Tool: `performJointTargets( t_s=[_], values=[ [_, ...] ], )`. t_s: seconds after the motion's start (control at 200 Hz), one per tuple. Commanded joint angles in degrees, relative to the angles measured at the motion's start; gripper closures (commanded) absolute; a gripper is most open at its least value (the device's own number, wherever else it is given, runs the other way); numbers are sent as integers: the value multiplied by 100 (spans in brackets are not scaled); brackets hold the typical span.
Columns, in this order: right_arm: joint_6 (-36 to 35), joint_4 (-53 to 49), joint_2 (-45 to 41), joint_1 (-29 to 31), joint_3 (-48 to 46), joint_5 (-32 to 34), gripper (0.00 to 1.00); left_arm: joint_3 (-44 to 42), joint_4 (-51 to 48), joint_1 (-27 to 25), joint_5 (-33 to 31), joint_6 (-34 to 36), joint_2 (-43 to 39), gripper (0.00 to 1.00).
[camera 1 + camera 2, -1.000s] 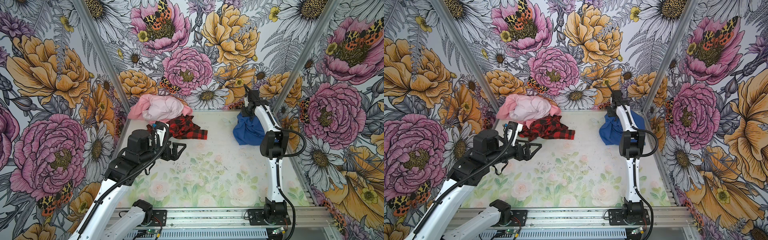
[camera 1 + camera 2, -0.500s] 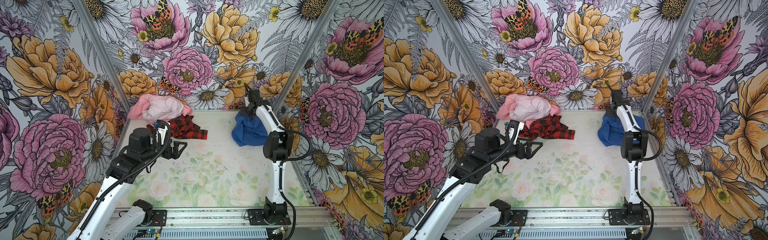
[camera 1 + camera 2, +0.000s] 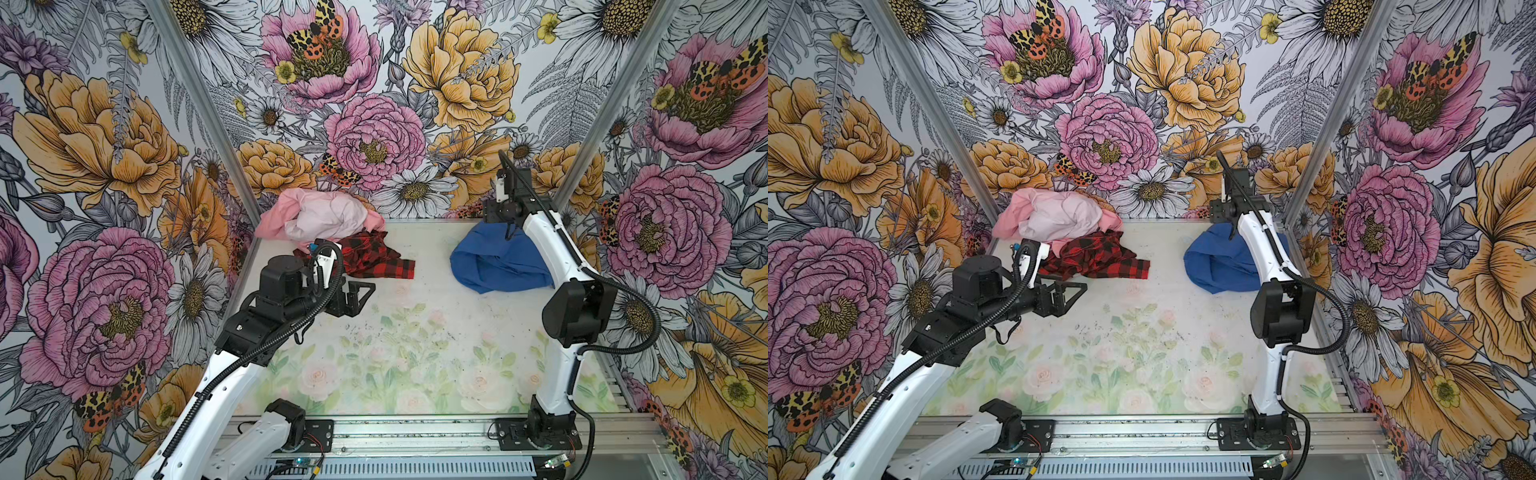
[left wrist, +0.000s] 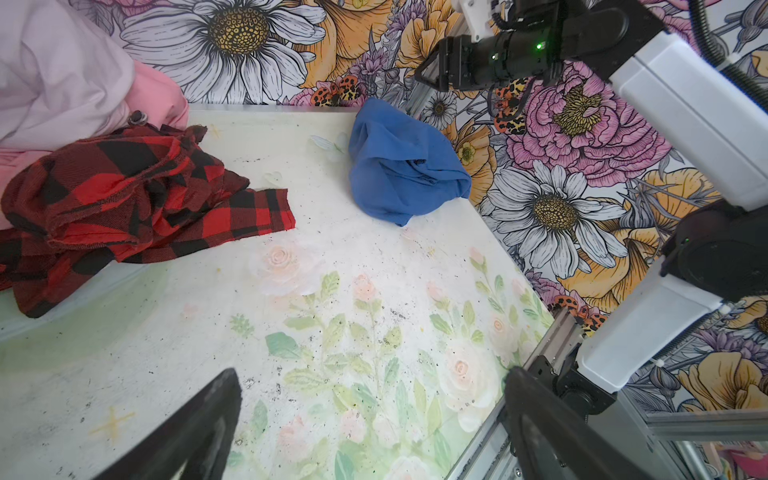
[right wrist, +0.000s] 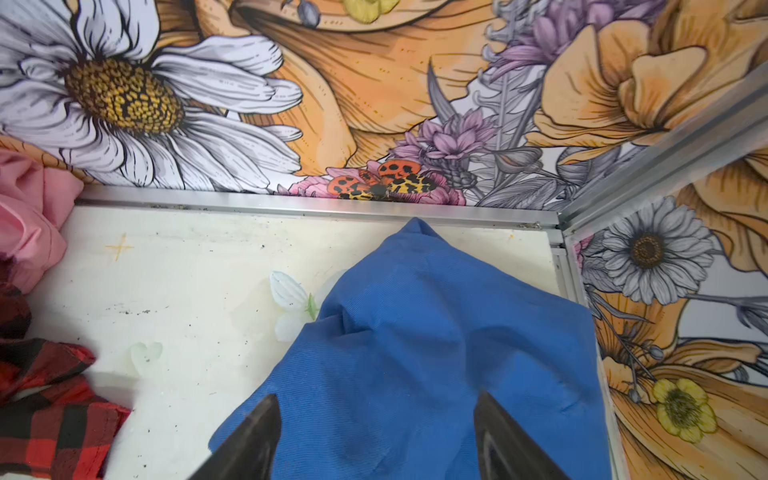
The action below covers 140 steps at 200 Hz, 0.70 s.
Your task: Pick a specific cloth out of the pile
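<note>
- Overhead, in both top views, you see the pile (image 3: 340, 226) (image 3: 1075, 230) heaped in the far left corner of the tabletop (image 3: 415, 332). The pink cloths (image 3: 307, 212) are at the back and the plaid cloth (image 3: 374, 259) spills out in front of them.
- The cloth (image 3: 494, 262) (image 3: 1217, 266), plain royal blue, lies crumpled by itself in the far right corner, well apart from the pile.
- Your left tool (image 3: 360, 292) (image 3: 1069, 297) hovers just in front of the plaid cloth, jaws spread wide, with nothing in them.
- Your right tool (image 3: 494, 212) hangs over the far part of the cloth. From up here you cannot tell how wide it stands.
- From the left wrist view, the left tool (image 4: 374, 436) has its fingers far apart over bare tabletop, touching nothing.
- In that same view the plaid cloth (image 4: 124, 195) rests against the pink cloths (image 4: 62, 75), and the cloth (image 4: 399, 166) is bunched where the tabletop meets the wall. The right tool (image 4: 428, 68) sits above its peak, clear of the fabric.
- From the right wrist view, the right tool (image 5: 380, 440) has its jaws well apart, with the cloth (image 5: 436, 353) spread beneath and between them, not pinched.
- The tip of the cloth reaches the metal rail (image 5: 311, 208) at the foot of the wall, and bare tabletop separates it from the plaid cloth (image 5: 41, 407).
</note>
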Motion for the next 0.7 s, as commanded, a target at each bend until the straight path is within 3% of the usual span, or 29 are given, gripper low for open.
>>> performJointTargets(
  t_s=[0.0,0.27,0.38,0.44,0.555,0.635,0.695],
  values=[
    [-180,41,600,647,268,297,21,-86,175,-44,120,-5,-126,1],
    [205,-304,1634,1112,583,1941,19,-305,170,-19,140,-117,-453,1],
    [272,-321,1890,1215,568,2400,26,-324,166,3,163,-109,-415,1],
    [303,-318,1915,1217,534,2503,41,-303,166,8,188,-101,-401,1],
    [298,-313,1757,1203,477,2597,86,-243,162,24,199,-84,-376,1],
    [294,-304,1584,1163,442,2658,100,-234,166,29,191,-57,-333,1],
    [291,-304,1441,1105,412,2624,100,-243,166,27,182,-51,-305,1]
  ],
)
